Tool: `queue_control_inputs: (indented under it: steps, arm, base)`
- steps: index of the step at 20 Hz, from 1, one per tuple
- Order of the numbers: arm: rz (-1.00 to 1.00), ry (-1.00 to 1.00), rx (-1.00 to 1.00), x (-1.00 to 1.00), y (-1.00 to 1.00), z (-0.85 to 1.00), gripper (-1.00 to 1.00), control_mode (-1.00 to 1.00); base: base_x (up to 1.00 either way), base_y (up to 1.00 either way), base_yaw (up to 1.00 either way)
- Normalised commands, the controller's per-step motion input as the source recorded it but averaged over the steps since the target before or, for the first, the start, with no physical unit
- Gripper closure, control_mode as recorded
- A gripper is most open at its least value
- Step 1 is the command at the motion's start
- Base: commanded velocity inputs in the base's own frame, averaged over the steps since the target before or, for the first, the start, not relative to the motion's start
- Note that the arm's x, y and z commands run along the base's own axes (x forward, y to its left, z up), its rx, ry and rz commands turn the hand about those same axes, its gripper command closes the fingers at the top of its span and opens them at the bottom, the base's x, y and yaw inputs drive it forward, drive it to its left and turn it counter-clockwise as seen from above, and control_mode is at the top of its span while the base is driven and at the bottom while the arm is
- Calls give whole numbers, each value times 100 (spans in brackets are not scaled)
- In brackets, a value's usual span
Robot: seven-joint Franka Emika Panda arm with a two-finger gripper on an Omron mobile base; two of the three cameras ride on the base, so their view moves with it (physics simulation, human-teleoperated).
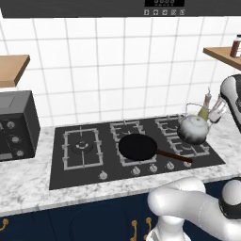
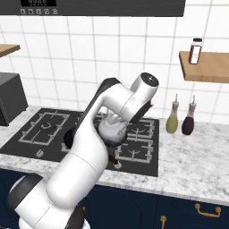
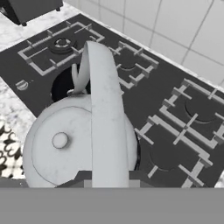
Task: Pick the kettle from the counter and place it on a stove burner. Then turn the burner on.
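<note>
Kettle [image 1: 193, 129] held up over the right side of the cooktop [image 1: 70, 175].
Gripper [image 3: 106, 181] clamped on the kettle's arched handle [image 3: 105, 122]; fingertips visible on either side of the handle in the hand view. Kettle sits above the right-hand grates, beside the black frying pan [image 1: 138, 147]. No readable text on the kettle or the shelf jar [image 2: 195, 51].

**White tile, navy cabinets, wood shelves**

The back wall [image 1: 117, 70] is done in glossy white square tiles. Dark navy cabinets [image 2: 188, 210] with brass handles are set below. Wooden shelves [image 2: 205, 66] are hung on both sides, and a jar [image 2: 195, 51] is parked on the right one. A black range hood [image 1: 141, 8] is mounted overhead, and a dark toaster oven [image 1: 16, 124] is tucked at the left.
</note>
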Motion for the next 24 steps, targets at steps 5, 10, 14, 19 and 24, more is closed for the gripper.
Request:
queue_control_inputs:
  steps: [5,10,14,19,24]
  arm:
    - [0,0,0,-12,77,32,100,-100]
    - [0,0,0,-7,80,28,100,-100]
    - [0,1,0,-1,83,22,100,-100]
    - [0,3,0,0,94,4,100,-100]
    - [0,4,0,0,92,0,100,-100]
  base:
    - [0,0,0]
    - [0,0,0]
    - [0,0,0]
    - [0,0,0]
    - [0,0,0]
